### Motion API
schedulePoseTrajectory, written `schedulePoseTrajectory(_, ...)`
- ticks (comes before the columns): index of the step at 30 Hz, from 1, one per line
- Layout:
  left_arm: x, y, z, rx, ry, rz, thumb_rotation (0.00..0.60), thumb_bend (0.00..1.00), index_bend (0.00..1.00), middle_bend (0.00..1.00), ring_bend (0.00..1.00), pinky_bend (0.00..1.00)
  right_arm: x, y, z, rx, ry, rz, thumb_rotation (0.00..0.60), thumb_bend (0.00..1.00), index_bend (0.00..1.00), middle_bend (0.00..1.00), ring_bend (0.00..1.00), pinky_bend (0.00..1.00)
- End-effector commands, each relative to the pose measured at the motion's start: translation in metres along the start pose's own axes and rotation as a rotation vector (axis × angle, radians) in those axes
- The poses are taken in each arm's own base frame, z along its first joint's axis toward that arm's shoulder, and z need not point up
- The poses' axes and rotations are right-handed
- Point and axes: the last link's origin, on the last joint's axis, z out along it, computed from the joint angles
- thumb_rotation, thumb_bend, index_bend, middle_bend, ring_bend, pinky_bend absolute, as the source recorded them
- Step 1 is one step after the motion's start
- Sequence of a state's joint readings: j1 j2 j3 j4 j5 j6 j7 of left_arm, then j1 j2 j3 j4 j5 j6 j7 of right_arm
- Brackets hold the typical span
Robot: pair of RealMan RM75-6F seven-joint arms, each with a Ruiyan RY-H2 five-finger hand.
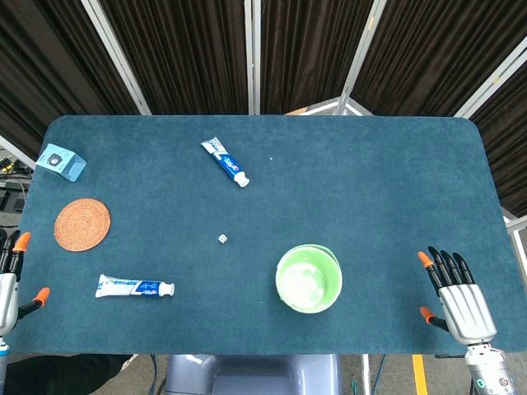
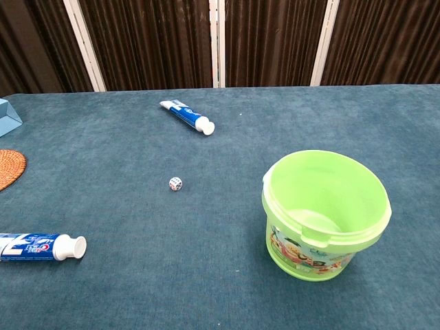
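A light green bucket (image 1: 309, 279) (image 2: 323, 213) stands upright near the table's front, with nothing inside it. A small white die (image 1: 222, 239) (image 2: 176, 183) lies left of it. One toothpaste tube (image 1: 225, 161) (image 2: 186, 115) lies toward the back, another toothpaste tube (image 1: 133, 287) (image 2: 41, 247) at the front left. My right hand (image 1: 455, 292) rests at the front right edge, fingers spread, holding nothing. My left hand (image 1: 12, 276) shows at the far left edge, fingers apart and holding nothing. Neither hand appears in the chest view.
A round woven coaster (image 1: 82, 223) (image 2: 8, 168) lies at the left. A small light blue box (image 1: 60, 161) (image 2: 8, 117) sits at the back left corner. The blue cloth table (image 1: 370, 189) ends before dark curtains.
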State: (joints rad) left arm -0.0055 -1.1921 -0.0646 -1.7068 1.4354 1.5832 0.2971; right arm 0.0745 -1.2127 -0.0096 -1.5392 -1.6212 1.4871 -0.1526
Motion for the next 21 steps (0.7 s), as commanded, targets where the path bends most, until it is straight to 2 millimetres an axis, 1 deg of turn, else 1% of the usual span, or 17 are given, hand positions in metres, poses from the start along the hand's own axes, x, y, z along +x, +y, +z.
schedulePoseTrajectory(1, 0.0, 0.0, 0.0, 0.0, 0.0, 0.001, 0.6, 0.22, 0.0, 0.0, 0.0, 0.0, 0.0, 0.0, 0.0, 0.0, -0.001, 0.0, 0.6, 0.08, 0.0, 0.0, 0.0, 0.0)
schedulePoseTrajectory(12, -0.001, 0.001, 0.002, -0.006, -0.001, 0.003, 0.6, 0.22, 0.0, 0.0, 0.0, 0.0, 0.0, -0.001, 0.0, 0.0, -0.003, 0.003, 0.6, 0.08, 0.0, 0.0, 0.0, 0.0)
schedulePoseTrajectory(16, 0.0, 0.003, 0.007, -0.021, 0.008, 0.002, 0.6, 0.22, 0.0, 0.0, 0.0, 0.0, 0.001, -0.001, 0.0, -0.003, 0.001, 0.009, 0.6, 0.08, 0.0, 0.0, 0.0, 0.0)
schedulePoseTrajectory(21, 0.001, 0.015, 0.021, -0.092, 0.019, 0.003, 0.6, 0.22, 0.0, 0.0, 0.0, 0.0, 0.004, -0.001, -0.001, -0.002, 0.007, 0.017, 0.6, 0.08, 0.0, 0.0, 0.0, 0.0)
